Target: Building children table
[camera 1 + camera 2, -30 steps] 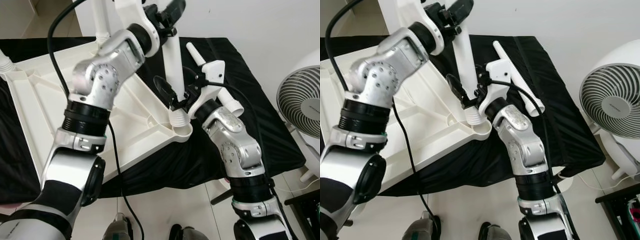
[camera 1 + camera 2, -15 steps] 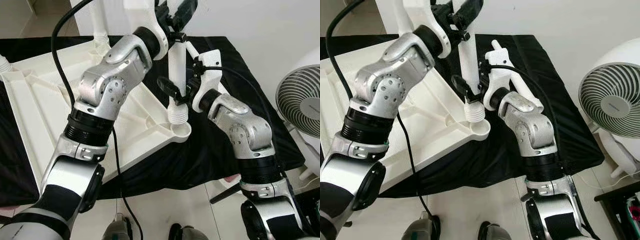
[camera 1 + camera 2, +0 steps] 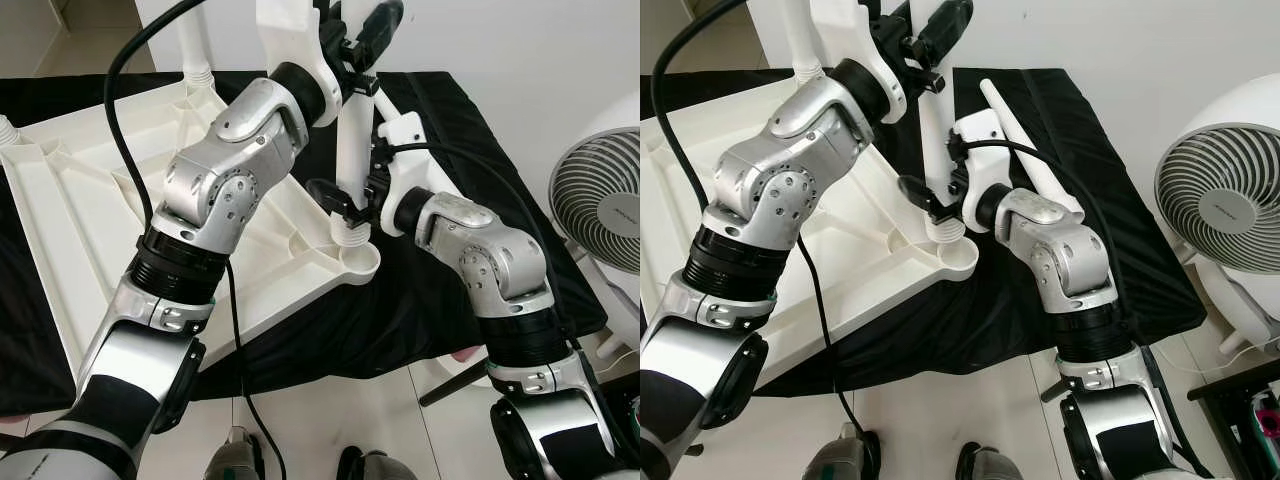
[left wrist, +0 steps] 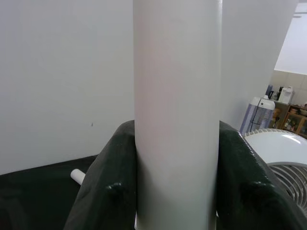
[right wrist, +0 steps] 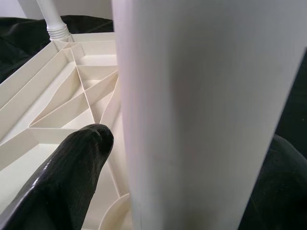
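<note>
Held in the left claw (image 3: 362, 40), the table leg (image 3: 352, 150) is smooth, matt white plastic. By the right claw (image 3: 348, 203), the ribbed tabletop (image 3: 70, 210) looks like cream plastic with a slight sheen. Matt black cloth (image 3: 470, 150) lies beneath. The fingers (image 4: 108, 187) are glossy black.

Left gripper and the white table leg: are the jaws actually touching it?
Touching. The left wrist view shows both black fingers of the left gripper pressed against the sides of the table leg, no gap.

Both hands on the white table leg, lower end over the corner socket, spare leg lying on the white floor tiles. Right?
Not quite: the spare white plastic leg lies on the black cloth, as the right eye view shows. Only the left hand grips the upright white table leg over the corner socket.
</note>
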`<state>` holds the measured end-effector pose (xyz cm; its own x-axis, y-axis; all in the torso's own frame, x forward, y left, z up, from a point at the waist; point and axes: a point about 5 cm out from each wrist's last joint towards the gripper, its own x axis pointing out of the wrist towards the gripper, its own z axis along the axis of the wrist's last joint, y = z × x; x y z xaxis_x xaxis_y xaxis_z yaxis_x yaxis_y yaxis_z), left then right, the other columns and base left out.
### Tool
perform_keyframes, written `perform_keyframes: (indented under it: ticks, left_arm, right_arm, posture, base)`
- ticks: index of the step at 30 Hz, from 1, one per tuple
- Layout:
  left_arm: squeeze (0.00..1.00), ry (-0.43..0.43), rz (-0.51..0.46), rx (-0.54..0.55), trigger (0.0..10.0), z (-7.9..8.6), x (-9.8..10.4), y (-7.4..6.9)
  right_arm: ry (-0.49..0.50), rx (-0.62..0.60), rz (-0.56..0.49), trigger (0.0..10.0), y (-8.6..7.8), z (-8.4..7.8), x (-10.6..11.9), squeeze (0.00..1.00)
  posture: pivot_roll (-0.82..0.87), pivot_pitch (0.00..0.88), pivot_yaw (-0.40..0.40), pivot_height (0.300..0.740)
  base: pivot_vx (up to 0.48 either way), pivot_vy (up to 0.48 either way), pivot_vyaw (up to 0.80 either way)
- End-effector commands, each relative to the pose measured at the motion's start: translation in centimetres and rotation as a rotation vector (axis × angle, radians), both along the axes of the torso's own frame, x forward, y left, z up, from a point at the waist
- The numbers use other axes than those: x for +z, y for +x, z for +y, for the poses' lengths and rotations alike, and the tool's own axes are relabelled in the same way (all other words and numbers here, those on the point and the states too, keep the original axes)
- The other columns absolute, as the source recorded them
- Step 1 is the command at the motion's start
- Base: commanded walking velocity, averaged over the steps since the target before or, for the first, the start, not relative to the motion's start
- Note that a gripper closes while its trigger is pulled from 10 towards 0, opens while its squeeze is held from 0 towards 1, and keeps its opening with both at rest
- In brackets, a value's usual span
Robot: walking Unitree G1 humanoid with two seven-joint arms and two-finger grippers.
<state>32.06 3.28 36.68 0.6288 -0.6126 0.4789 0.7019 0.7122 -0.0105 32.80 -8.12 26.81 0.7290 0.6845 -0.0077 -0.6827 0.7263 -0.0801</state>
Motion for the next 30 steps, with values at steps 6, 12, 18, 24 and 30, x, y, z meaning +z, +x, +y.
perform_keyframes:
  ticks: [6,12,18,24,30]
  left_arm:
    - [0.00,0.102,-0.148,-0.285,10.0,-1.2,0.3,-1.7]
    - [0.00,0.118,-0.144,-0.275,10.0,-1.4,0.4,-1.1]
    - [0.00,0.139,-0.130,-0.263,10.0,-1.8,0.6,-0.5]
    - [1.00,0.094,-0.069,-0.289,10.0,-1.7,0.3,-0.4]
    - [1.00,0.086,-0.075,-0.294,10.0,-1.7,0.3,-0.3]
  right_arm:
    - [-0.025,0.023,-0.017,3.1,-0.3,0.2,0.4,0.00]
    - [-0.032,0.019,-0.026,0.0,-0.4,0.1,0.6,0.00]
    - [-0.036,0.019,-0.016,0.0,-0.4,-0.1,0.3,0.00]
    - [-0.040,-0.037,-0.028,3.3,-0.2,-0.5,-0.2,0.00]
    - [-0.038,-0.083,-0.030,10.0,0.1,-0.8,-0.8,0.00]
  posture:
    - [0.08,0.150,-0.050,0.740]
    - [0.08,0.144,-0.051,0.740]
    - [0.08,0.135,-0.051,0.740]
    - [0.09,0.127,-0.050,0.740]
    - [0.09,0.122,-0.047,0.740]
  base:
    - [0.000,0.000,0.00]
    - [0.000,0.000,0.00]
    - [0.000,0.000,0.00]
    - [0.000,0.000,0.00]
    - [0.000,0.000,0.00]
